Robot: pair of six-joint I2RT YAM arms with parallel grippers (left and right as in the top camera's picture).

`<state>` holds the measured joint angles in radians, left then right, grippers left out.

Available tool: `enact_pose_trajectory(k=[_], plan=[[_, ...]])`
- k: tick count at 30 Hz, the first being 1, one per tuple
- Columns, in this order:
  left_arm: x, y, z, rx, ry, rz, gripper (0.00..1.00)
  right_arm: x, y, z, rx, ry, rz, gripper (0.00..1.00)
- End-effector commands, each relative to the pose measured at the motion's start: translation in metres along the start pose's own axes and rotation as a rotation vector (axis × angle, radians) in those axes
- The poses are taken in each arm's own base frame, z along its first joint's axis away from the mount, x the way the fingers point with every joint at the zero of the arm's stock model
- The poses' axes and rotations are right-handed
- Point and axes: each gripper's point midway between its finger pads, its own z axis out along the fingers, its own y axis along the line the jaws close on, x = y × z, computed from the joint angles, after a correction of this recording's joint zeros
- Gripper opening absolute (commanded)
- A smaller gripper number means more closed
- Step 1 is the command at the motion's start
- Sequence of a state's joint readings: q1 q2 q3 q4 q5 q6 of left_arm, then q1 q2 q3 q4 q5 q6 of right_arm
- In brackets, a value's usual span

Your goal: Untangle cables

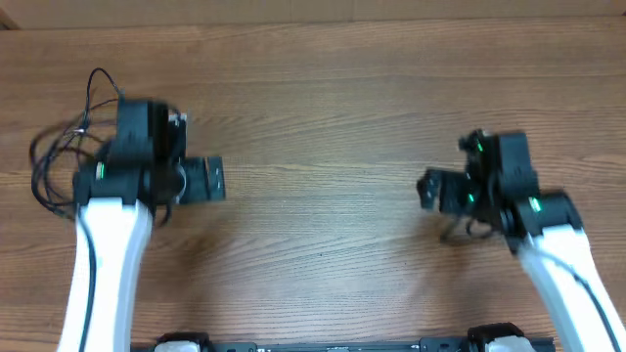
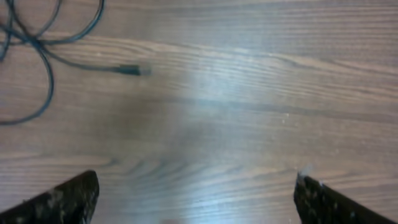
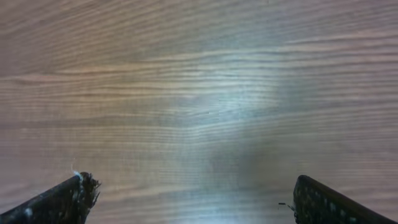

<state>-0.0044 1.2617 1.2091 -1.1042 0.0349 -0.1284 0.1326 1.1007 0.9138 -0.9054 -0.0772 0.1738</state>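
Cables beyond gaping left gripper — plug perhaps silver-tipped.
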Motion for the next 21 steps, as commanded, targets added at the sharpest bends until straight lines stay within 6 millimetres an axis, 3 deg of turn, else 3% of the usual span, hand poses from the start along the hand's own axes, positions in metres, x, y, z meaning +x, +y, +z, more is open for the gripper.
enact_pose_trajectory(k=[1, 4, 7, 21], plan=[[0.019, 0.004, -0.018, 0.011, -0.167, -0.016, 1.00, -0.014, -0.001, -0.045, 0.007, -0.199, -0.036, 1.00], [0.022, 0.005, -0.022, 0.023, -0.251, -0.013, 1.00, -0.018, -0.002, -0.074, 0.011, -0.309, -0.039, 1.00], [0.027, 0.005, -0.019, 0.020, -0.225, -0.014, 1.00, -0.018, -0.002, -0.076, 0.009, -0.317, -0.039, 1.00], [0.035, 0.008, 0.029, -0.006, -0.033, -0.020, 1.00, -0.009, -0.009, -0.030, 0.055, -0.136, -0.029, 1.00]])
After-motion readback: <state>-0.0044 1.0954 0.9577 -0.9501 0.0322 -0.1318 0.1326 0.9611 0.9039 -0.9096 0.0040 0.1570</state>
